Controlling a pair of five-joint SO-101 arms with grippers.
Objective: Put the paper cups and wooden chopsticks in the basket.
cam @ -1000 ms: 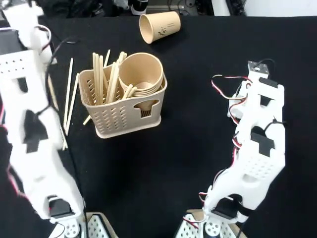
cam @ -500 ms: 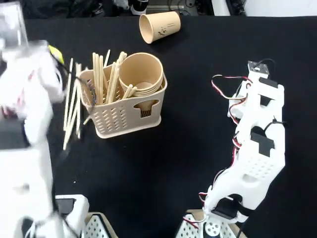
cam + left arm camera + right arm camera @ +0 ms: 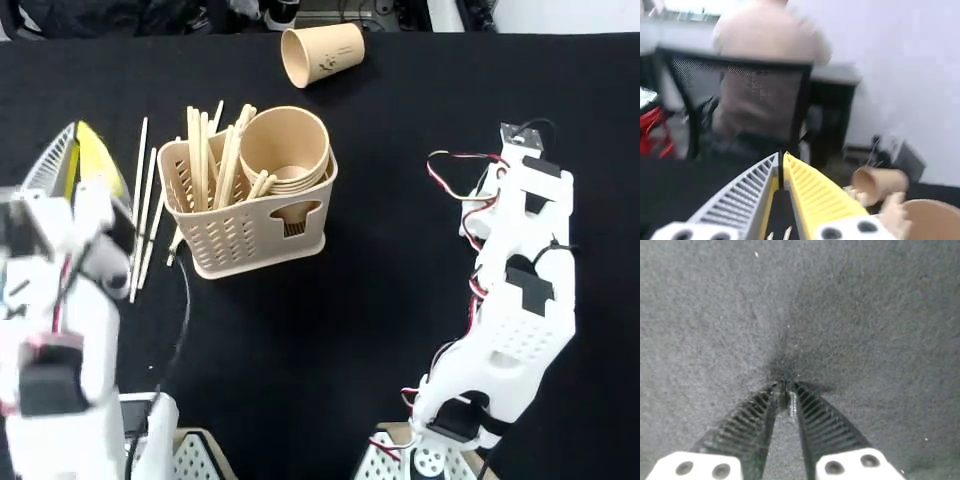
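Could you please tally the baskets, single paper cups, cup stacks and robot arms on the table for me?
Basket: 1
Single paper cup, lying on its side: 1
Cup stack, standing in the basket: 1
Robot arms: 2, the left arm and the right arm
Total: 5

table point(image 3: 350, 300): covered in black cloth.
basket point(image 3: 255, 235): stood upright, left of centre.
paper cup point(image 3: 322, 53): lay on its side near the far edge, well apart from basket.
loose chopsticks point(image 3: 140, 215): lay flat just beside basket.
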